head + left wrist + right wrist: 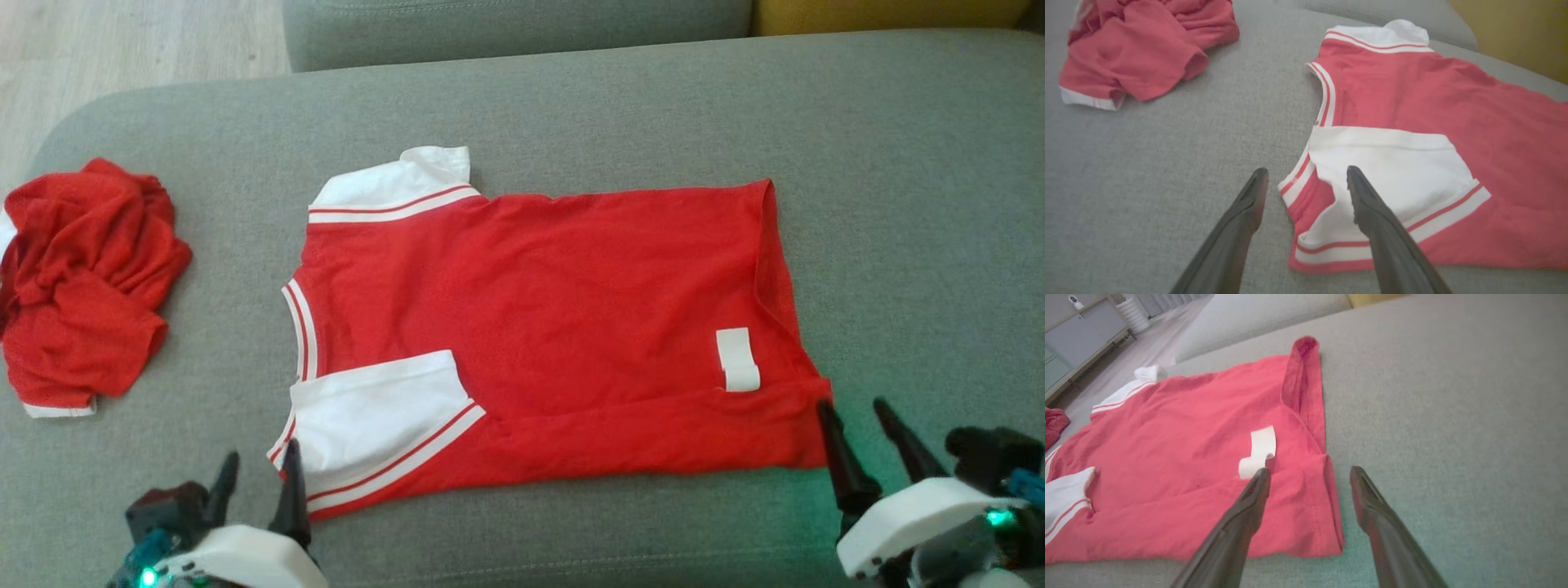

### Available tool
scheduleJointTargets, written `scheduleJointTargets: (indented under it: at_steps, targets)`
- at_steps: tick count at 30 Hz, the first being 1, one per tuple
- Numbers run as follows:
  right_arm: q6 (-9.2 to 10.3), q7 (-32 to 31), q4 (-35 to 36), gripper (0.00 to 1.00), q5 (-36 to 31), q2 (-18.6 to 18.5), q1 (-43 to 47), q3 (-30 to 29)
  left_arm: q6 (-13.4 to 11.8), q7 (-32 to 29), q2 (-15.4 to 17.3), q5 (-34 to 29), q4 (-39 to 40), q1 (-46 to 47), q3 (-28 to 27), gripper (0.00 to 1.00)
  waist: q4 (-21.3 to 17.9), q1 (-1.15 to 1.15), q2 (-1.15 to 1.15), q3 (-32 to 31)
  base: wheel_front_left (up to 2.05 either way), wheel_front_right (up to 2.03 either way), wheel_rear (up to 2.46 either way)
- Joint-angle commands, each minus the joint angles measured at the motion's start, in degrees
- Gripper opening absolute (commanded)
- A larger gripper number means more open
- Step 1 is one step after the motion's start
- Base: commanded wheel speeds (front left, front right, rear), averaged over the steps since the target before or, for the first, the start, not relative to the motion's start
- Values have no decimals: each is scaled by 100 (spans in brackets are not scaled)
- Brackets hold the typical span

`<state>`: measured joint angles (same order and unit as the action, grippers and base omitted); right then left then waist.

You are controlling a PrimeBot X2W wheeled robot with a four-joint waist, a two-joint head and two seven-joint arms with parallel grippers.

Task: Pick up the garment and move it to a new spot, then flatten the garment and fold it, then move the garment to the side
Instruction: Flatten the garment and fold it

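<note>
The garment [555,327] is a red shirt with white, red-striped sleeves, spread flat on the grey sofa seat [898,204] with its collar to the left. Its near long edge is folded up over the body, so the near white sleeve [375,416] lies on top. A white label [737,359] shows near the hem. My left gripper [263,453] is open at the near sleeve's edge; in the left wrist view the left gripper [1306,170] has its fingers either side of the shirt's near shoulder corner. My right gripper [851,404] is open at the near hem corner [1331,506].
A second, crumpled red garment [82,278] lies at the seat's left end. The sofa's back cushion [514,28] and a yellow cushion [890,12] border the far side. Wooden floor [122,49] lies beyond the left end. Bare seat stretches right of the hem.
</note>
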<state>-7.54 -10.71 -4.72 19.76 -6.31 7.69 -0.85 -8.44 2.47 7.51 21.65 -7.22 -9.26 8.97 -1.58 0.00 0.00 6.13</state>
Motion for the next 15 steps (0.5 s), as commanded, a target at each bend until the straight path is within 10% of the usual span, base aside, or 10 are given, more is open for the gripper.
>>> scheduleJointTargets:
  at_steps: [1,15]
  targets:
    - [5,223,330,100,-123,-107,-208,100,-103,187,116,-148,312,219,-164,100,-3,0,0,-16,0,0,0]
    - [5,841,1283,100,-749,-128,-797,362,-260,618,330,-664,1108,716,-35,100,-45,0,0,-249,0,0,0]
